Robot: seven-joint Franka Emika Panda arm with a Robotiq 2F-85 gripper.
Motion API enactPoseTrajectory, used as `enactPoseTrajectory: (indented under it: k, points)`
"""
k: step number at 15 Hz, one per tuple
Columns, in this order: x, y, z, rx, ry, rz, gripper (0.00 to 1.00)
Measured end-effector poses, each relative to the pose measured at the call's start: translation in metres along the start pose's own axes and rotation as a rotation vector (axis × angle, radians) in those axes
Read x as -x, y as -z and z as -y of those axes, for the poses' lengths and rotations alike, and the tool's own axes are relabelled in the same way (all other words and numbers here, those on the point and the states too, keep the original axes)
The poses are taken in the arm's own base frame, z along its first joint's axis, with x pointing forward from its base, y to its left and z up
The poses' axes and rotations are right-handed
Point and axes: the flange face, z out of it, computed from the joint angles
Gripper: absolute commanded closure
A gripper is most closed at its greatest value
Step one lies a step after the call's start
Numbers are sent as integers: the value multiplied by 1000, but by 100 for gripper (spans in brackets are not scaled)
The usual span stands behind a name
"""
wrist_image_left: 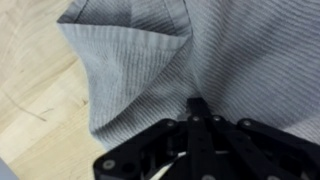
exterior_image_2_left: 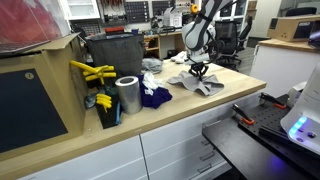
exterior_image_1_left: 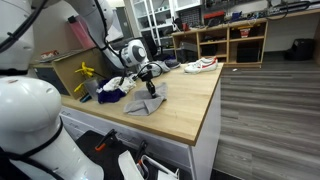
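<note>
The black robot gripper (wrist_image_left: 197, 102) is pressed down on the grey finely striped cloth (wrist_image_left: 215, 50). Its fingers (wrist_image_left: 205, 125) are drawn together, apparently pinching a ridge of fabric. The cloth lies rumpled near the middle of the light wooden surface (exterior_image_2_left: 205, 112), so the grip looks made but the cloth is not yet raised or smoothed. Its longer spread seems to run along the surface's length. In the wrist view one corner points toward bare wood.

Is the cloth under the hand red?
No, the cloth beneath the hand is grey with fine stripes.
</note>
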Motion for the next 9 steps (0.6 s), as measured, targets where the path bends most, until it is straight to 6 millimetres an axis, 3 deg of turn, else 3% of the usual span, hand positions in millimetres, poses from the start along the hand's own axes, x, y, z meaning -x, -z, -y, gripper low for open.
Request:
enactPoseTrajectory:
  k: [9]
  points:
    - [0,0,-3,-28,-10,43,100]
